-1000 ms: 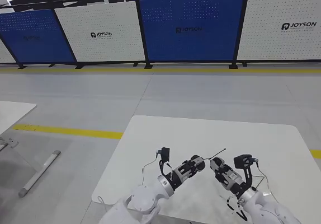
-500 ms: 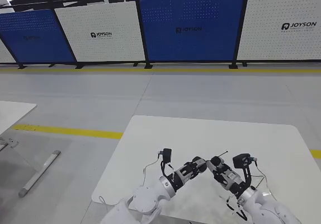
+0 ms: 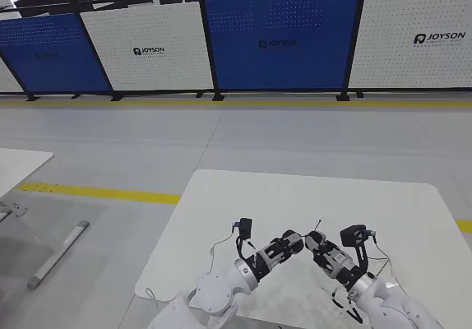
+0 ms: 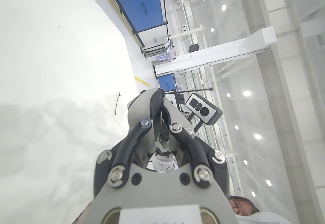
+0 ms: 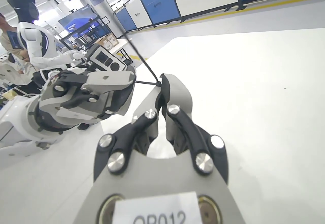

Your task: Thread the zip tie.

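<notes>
- The black zip tie (image 3: 315, 228) hangs in the air over the near part of the white table (image 3: 318, 191), between the two arms. In the top view its free length points away from the robot, leaning a little to the robot's right.
- In the right wrist view its long axis climbs steeply from the tips of the right gripper (image 5: 161, 82). A short stretch runs sideways from there into the left gripper (image 5: 132, 81).
- The right gripper's jaws are pinched together on the zip tie at that bend.
- The left gripper's jaws are closed on the end of the short stretch.
- Compared with a second ago, the free length in the top view looks shorter and stands steeper. The right gripper has drawn in toward the left gripper, so their tips are just beside each other.
</notes>
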